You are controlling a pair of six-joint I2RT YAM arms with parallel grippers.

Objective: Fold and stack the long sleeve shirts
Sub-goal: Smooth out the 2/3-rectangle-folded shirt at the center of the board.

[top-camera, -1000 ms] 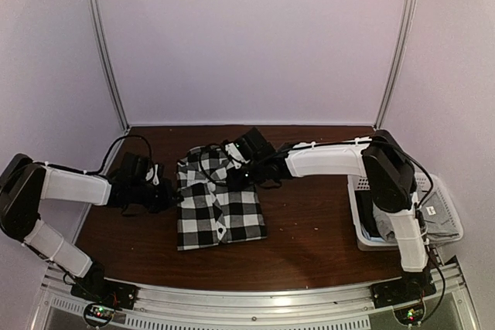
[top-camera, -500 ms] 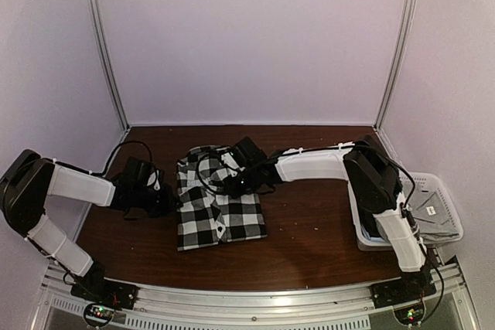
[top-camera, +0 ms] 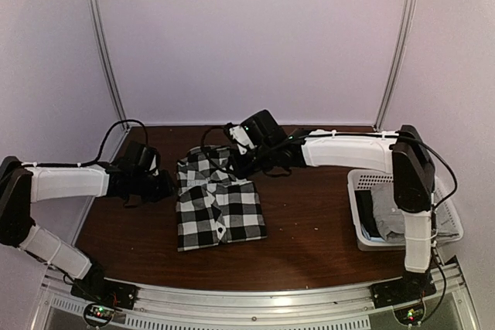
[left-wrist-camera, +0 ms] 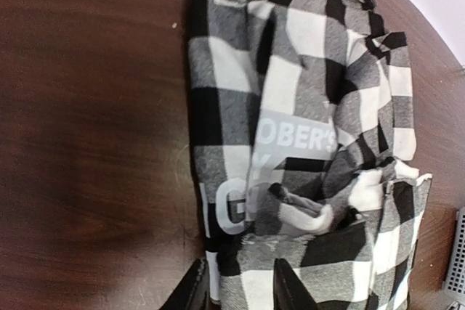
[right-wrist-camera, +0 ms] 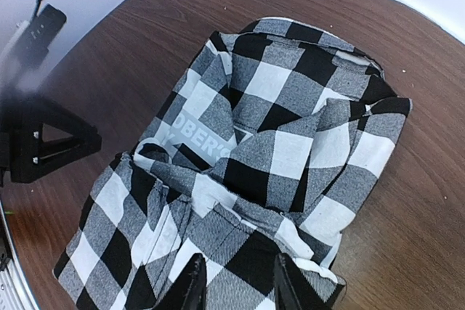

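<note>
The black-and-white checked shirt [top-camera: 218, 208] lies folded in a rectangle on the brown table, its upper part bunched with a sleeve cuff lying across it. It fills the left wrist view [left-wrist-camera: 305, 128] and the right wrist view [right-wrist-camera: 240, 157]. My left gripper [top-camera: 165, 188] is open at the shirt's left edge, its fingers [left-wrist-camera: 193, 294] low over the cloth edge and holding nothing. My right gripper [top-camera: 238, 161] is open above the shirt's top right part, with nothing between its fingers [right-wrist-camera: 286, 284]. A grey shirt [top-camera: 391, 219] lies in the basket.
The white lattice basket [top-camera: 363, 181] stands at the table's right edge, under the right arm's elbow. Bare brown table [top-camera: 309, 222] lies between the shirt and the basket. Purple walls and metal posts close off the back.
My right gripper has drawn back and up from the middle of the shirt toward the far right, its elbow swinging out over the basket. My left gripper has shifted slightly left and back.
</note>
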